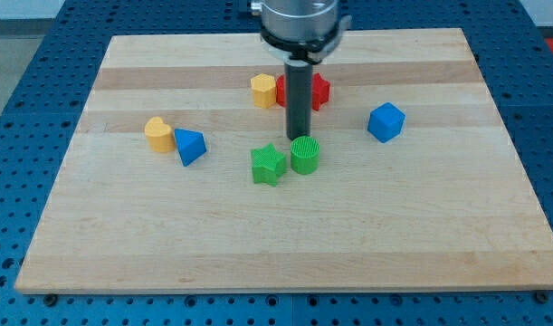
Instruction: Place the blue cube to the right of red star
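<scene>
The blue cube (386,121) sits on the wooden board at the view's right. The red star (318,91) lies near the top middle, partly hidden behind my dark rod. My tip (299,137) rests just above the green cylinder (305,155), below the red star and well to the left of the blue cube. It touches neither the cube nor the star as far as I can see.
A yellow hexagonal block (263,91) sits against another red block to the red star's left. A green star (268,165) lies left of the green cylinder. A yellow heart-like block (158,134) and a blue triangular block (190,146) sit at the left. The board's edge (285,288) runs along the bottom.
</scene>
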### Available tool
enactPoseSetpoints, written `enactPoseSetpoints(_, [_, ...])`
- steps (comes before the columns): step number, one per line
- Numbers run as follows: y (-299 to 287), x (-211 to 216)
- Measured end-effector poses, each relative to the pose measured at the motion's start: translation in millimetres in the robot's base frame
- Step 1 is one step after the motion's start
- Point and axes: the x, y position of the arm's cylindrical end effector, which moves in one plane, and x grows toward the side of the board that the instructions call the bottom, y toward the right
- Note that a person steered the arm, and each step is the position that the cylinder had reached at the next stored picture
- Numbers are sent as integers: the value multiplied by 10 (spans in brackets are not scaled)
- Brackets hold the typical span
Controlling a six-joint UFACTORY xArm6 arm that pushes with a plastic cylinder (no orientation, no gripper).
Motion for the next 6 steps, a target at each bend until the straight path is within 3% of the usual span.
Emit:
enactPoseSetpoints(1, [264, 196])
enactPoseSetpoints(3, [968, 199])
enactPoseSetpoints(6, [976, -5])
